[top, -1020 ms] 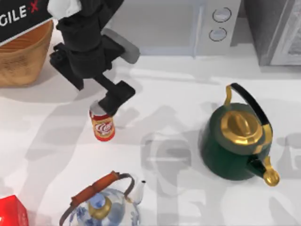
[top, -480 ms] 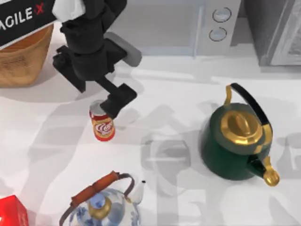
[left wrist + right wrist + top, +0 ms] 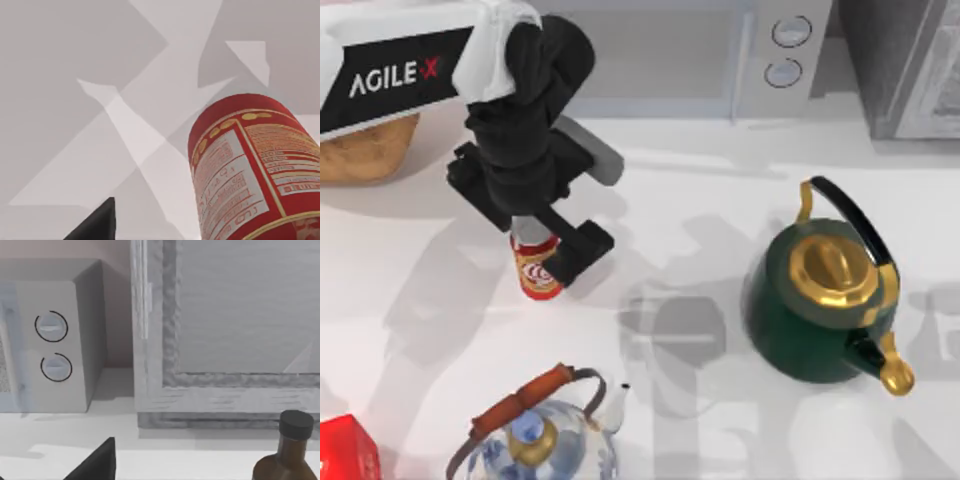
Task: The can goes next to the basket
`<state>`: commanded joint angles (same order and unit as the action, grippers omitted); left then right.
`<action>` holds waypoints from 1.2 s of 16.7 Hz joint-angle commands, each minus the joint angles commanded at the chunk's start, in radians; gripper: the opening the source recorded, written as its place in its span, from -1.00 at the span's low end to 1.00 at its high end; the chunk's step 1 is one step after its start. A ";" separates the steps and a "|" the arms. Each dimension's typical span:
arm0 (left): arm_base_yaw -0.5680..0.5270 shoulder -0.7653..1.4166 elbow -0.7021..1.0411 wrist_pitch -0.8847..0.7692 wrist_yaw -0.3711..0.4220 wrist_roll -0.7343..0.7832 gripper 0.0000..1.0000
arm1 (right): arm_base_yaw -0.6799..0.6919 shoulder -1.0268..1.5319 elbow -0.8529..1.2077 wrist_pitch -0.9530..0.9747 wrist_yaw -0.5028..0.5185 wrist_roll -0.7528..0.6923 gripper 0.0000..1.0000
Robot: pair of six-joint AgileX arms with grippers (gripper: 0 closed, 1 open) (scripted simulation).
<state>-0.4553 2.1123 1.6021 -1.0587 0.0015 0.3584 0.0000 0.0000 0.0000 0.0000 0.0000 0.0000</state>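
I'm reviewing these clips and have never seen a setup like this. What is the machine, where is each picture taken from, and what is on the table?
It is a rendered simulation of two AgileX robot arms at a white table. One picture looks down from above; the other two come from cameras on each arm's wrist. In the top view, the left gripper is down at the red drink can, which stands upright. The wicker basket, its destination, sits at the far left. Also there: a green kettle, a blue-and-white teapot, a red box, a microwave. The right wrist view shows a brown bottle.
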 joint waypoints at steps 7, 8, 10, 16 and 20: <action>0.000 0.000 0.000 0.000 0.000 0.000 0.40 | 0.000 0.000 0.000 0.000 0.000 0.000 1.00; 0.000 0.000 0.000 0.000 0.000 0.000 0.25 | 0.000 0.000 0.000 0.000 0.000 0.000 1.00; 0.000 0.000 0.000 0.000 0.000 0.000 -0.06 | 0.000 0.000 0.000 0.000 0.000 0.000 1.00; 0.000 0.000 0.000 0.000 0.000 0.000 -0.96 | 0.000 0.000 0.000 0.000 0.000 0.000 1.00; 0.000 0.000 0.000 0.000 0.000 0.000 -1.00 | 0.000 0.000 0.000 0.000 0.000 0.000 1.00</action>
<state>-0.4553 2.1123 1.6021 -1.0587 0.0015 0.3584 0.0000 0.0000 0.0000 0.0000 0.0000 0.0000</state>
